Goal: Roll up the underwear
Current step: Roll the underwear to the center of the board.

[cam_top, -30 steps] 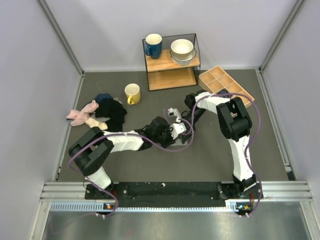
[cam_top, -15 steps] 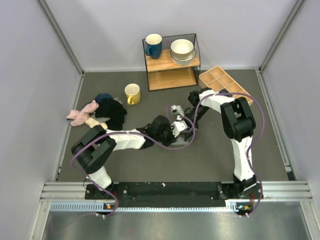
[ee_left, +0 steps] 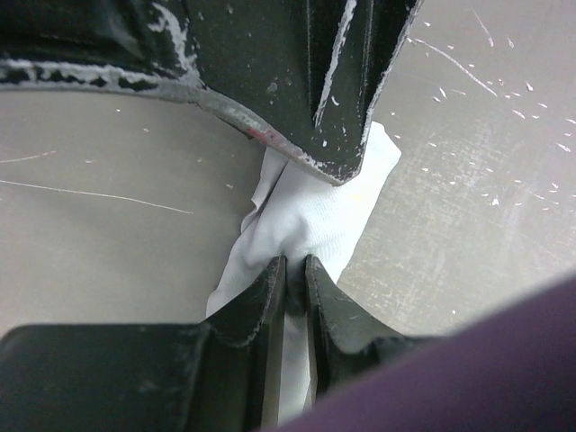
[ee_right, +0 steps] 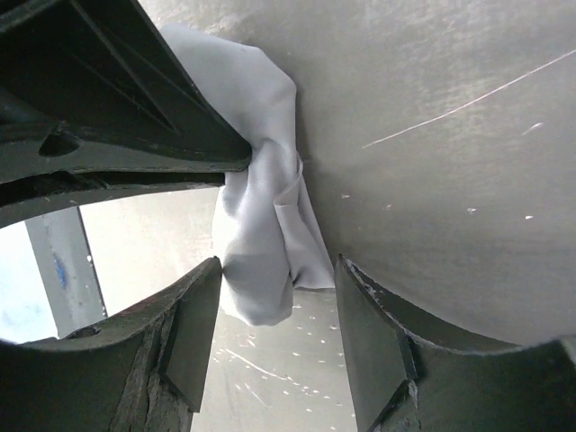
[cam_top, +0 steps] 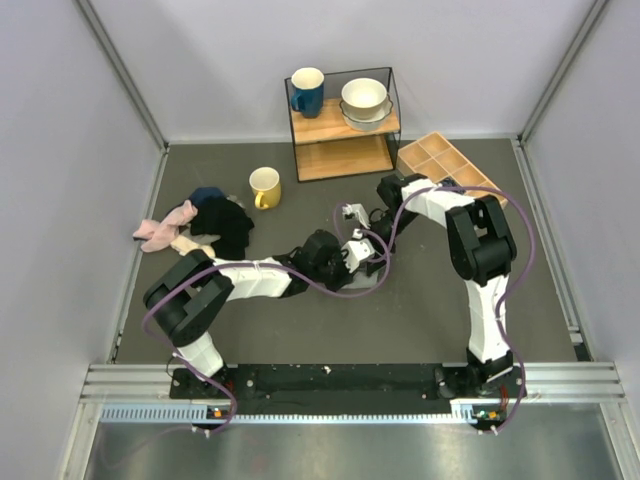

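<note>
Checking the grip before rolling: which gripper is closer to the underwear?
Left. The left gripper is clamped on the underwear; the right gripper is open, its fingers straddling it.

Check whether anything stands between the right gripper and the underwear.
Nothing visible does. The right gripper is open and straddles the underwear. The left gripper is shut on the same cloth close by, crowding the spot but not blocking it.
</note>
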Controlling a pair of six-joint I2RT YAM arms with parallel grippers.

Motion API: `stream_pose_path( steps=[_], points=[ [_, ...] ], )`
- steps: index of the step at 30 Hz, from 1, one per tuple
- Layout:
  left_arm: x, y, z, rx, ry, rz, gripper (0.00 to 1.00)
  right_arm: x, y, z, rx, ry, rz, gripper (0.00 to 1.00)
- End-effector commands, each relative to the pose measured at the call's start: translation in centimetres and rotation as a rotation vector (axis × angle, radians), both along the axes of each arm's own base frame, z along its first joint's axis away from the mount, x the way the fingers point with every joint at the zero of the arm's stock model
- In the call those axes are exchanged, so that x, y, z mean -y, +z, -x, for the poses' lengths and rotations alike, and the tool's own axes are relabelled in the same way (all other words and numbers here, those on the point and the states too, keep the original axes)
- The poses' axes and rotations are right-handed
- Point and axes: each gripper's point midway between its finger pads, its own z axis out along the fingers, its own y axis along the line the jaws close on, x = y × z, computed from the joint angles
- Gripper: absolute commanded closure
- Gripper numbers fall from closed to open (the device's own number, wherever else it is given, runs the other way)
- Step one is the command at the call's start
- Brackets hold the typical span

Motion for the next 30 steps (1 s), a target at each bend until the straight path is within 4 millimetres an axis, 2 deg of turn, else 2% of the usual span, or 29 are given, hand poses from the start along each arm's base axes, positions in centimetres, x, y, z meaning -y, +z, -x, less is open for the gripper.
stream_pose_path(
  steps=[1, 7, 12, 15, 25, 30],
  points=[
    [-1.6, -3.2, 1.7, -0.077, -0.02, -0.097, 0.82, -1.3, 3.2, -1.7, 0.112, -0.041, -0.07, 0.45],
    [-1.5, -3.3, 1.7, -0.079, -0.024, -0.097, 0.82, -1.7, 3.1, -1.7, 0.121, -0.038, -0.071, 0.42],
    [-1.5, -3.1, 1.6, -0.077, -0.021, -0.095, 0.82, -2.5, 1.8, -0.8, 0.109, -0.004, -0.037, 0.35],
    [-1.5, -3.2, 1.7, -0.081, -0.019, -0.098, 0.82, -2.8, 0.8, -0.3, 0.095, 0.011, -0.006, 0.34],
    [-1.4, -3.2, 1.5, -0.083, -0.011, -0.097, 0.82, -1.6, -2.3, 1.1, 0.028, 0.027, 0.13, 0.35],
    [-1.4, -3.1, 1.4, -0.087, -0.001, -0.095, 0.82, -1.3, -2.9, 2.2, -0.025, 0.044, 0.169, 0.36]
  ],
)
